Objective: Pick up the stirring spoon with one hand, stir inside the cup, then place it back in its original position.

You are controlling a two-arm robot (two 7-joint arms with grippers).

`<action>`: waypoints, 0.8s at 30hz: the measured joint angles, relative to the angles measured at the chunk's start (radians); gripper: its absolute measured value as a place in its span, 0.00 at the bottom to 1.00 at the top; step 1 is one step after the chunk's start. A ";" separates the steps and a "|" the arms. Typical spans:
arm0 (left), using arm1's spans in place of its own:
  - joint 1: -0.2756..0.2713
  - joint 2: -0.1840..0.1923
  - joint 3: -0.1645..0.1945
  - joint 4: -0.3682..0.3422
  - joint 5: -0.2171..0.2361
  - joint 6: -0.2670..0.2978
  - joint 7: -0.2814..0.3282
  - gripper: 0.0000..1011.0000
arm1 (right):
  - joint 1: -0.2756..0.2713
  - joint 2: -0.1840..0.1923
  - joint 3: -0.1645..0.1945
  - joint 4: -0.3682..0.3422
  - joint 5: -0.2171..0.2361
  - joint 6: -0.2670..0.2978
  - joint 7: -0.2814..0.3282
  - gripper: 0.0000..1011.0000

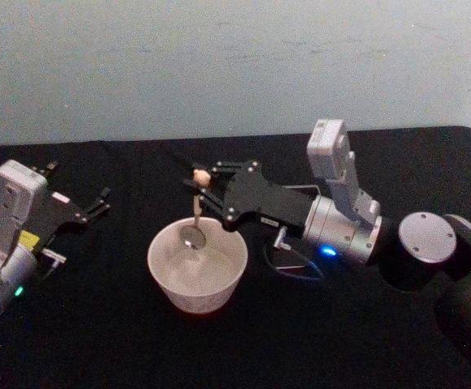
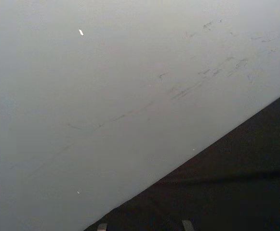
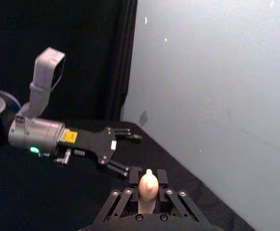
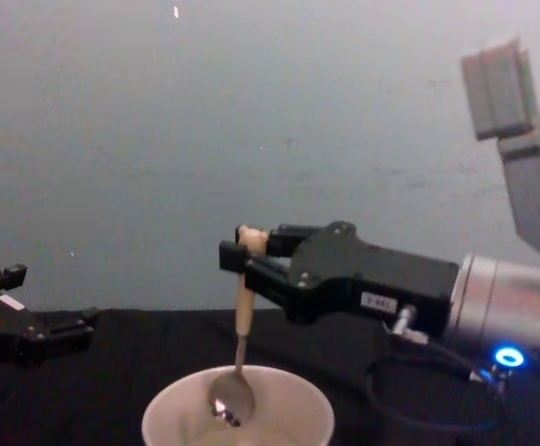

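Head looks down, chest looks level; both share the cup [image 1: 196, 300].

the cup [image 1: 194, 296] is plain cream-white. the stirring spoon [image 1: 194, 217] has a shiny silver bowl and a beige handle. the right pincer [image 1: 205, 182] and the left pincer [image 1: 79, 180] are black, on silver-grey wrists. the tabletop [image 1: 97, 340] is black, the wall [image 1: 219, 65] pale grey.

The bottom edge of the chest view cuts off the cup's [image 4: 307, 409] lower half, and its left edge cuts off the left pincer's [image 4: 51, 302] body. The right pincer [image 4: 242, 255] clamps the stirring spoon [image 4: 242, 325], hiding its upper handle. From the right wrist, that pincer hides neck and bowl. The bear head's features are too small to tell.
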 joint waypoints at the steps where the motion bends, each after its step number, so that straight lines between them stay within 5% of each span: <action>1: 0.000 0.000 0.000 0.000 0.000 0.000 0.000 0.99 | 0.005 -0.006 -0.004 0.015 -0.009 -0.004 0.000 0.21; 14: 0.000 0.000 0.000 0.000 0.000 0.000 0.000 0.99 | 0.022 -0.040 -0.013 0.087 -0.053 -0.020 0.001 0.21; 24: 0.000 0.000 0.000 0.000 0.000 0.000 0.000 0.99 | 0.007 -0.031 -0.001 0.066 -0.055 -0.013 0.002 0.21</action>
